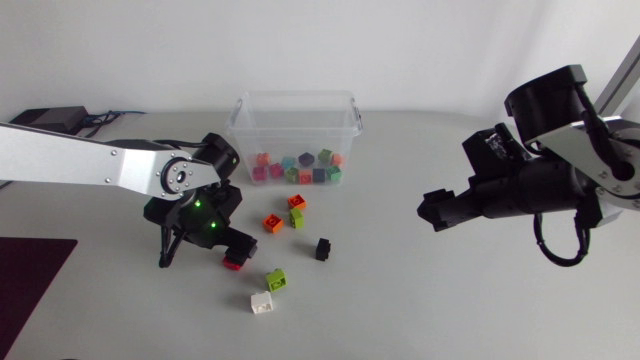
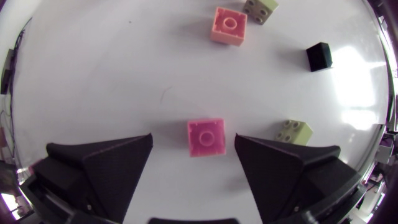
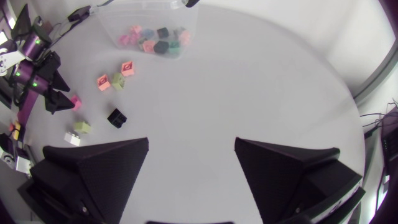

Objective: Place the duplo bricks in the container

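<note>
Red brick (image 2: 206,137) sits on table (image 1: 450,300) btwn my L gripper (image 2: 193,135) fingers, gaps both sides: claw released, nothing grasped. Orange brick (image 1: 271,223), black brick (image 1: 323,249), white brick (image 1: 262,302) lie loose nearby. Clear container (image 1: 350,120) w/ bricks stands beyond. R gripper (image 1: 432,212) spread, well apart.

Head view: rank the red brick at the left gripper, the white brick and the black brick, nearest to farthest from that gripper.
1. red brick: lies between the open fingers of the left gripper.
2. white brick: nearer the table's front edge, slightly toward the middle.
3. black brick: farthest, out toward the table's middle.
</note>
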You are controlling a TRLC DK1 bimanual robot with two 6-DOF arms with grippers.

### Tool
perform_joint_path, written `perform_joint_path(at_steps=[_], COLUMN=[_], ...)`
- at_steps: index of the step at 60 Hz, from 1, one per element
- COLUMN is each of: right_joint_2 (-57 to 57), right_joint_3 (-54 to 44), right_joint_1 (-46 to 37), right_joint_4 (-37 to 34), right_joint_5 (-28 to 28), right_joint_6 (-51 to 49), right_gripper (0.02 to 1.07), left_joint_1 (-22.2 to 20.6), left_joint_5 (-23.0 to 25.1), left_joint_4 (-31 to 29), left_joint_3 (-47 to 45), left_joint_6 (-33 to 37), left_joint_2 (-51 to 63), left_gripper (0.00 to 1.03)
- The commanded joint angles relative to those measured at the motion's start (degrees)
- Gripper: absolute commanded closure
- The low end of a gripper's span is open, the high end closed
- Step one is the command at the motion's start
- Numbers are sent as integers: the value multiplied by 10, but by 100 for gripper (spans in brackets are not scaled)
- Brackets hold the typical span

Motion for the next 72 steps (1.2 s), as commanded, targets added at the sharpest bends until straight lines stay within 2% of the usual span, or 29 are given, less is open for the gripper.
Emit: perform_joint_path(at_steps=[1, 16, 24, 26, 32, 37, 40, 44, 48, 51, 52, 58, 66, 72], right_joint_2=[15, 36, 49, 51, 59, 62, 62, 80, 95, 119, 136, 216, 278, 314], right_joint_3=[10, 18, 22, 23, 26, 19, 2, 11, 14, 26, 37, 84, 117, 144], right_joint_1=[7, 48, 61, 64, 86, 100, 106, 128, 148, 149, 151, 161, 165, 171], right_joint_4=[5, 2, 2, 2, 4, 18, 67, 60, 63, 53, 30, -27, -18, -23], right_joint_5=[4, 18, 21, 21, 33, 21, -11, -1, 10, -18, -28, -30, -70, -78], right_joint_6=[13, 17, 21, 22, 16, 16, -29, -108, -135, -150, -172, -199, -247, -264], right_gripper=[7, 7, 7, 7, 7, 7, 7, 7, 7, 7, 7, 7, 7, 7], left_joint_1=[-2, 2, 7, 11, 16, 18, 17, 18, 19, 20, 22, 25, 27, 30], left_joint_5=[6, 36, 47, 54, 67, 67, 67, 67, 69, 76, 78, 86, 86, 87], left_joint_4=[-10, -5, 4, 5, 7, 9, 9, 9, 9, 10, 9, 9, 12, 23], left_joint_3=[18, 30, 28, 28, 25, 24, 18, 14, 9, 8, 9, 12, 24, 37], left_joint_6=[-12, -8, -9, -9, -3, 0, 11, 21, 34, 42, 43, 54, 59, 59], left_joint_2=[22, 49, 58, 61, 67, 67, 59, 44, 22, -2, -11, -50, -88, -109], left_gripper=[17, 32, 53, 61, 67, 72, 73, 74, 74, 74, 74, 74, 74, 74])
